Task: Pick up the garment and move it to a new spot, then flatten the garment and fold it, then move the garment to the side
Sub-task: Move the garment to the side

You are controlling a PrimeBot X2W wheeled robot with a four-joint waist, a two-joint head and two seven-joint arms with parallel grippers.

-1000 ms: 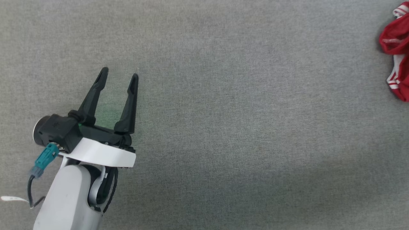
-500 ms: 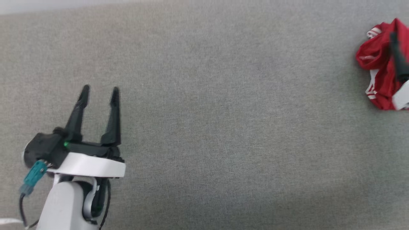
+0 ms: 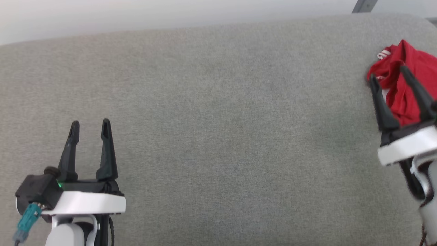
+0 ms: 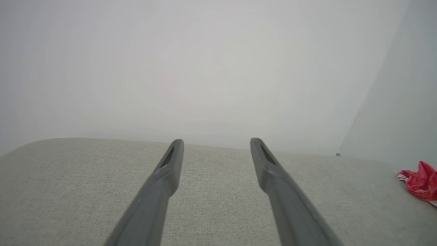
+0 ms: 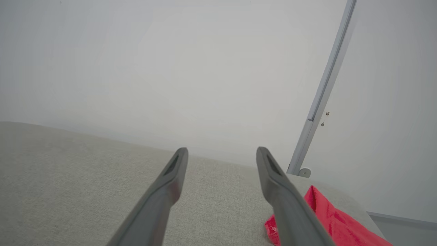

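Observation:
The garment (image 3: 408, 82) lies crumpled in a red heap with white striped trim near the far right corner of the grey padded surface (image 3: 222, 119). Its print is hidden in the folds. My right gripper (image 3: 389, 75) stands open just in front of the heap, its fingers overlapping the cloth in the head view. In the right wrist view the garment (image 5: 327, 218) shows low and to the right of the open right gripper (image 5: 222, 151). My left gripper (image 3: 90, 125) is open over bare surface at the lower left, far from the garment (image 4: 420, 181).
The grey padded surface ends at a rounded far edge (image 3: 205, 29) with a pale wall behind. A grey metal strip (image 5: 324, 89) runs up the wall by the far right corner. Wide bare surface lies between the two grippers.
The head camera has tilted up and turned right, bringing the far edge and the wall into view. My right gripper has come into view at the garment; the left gripper is still wide open.

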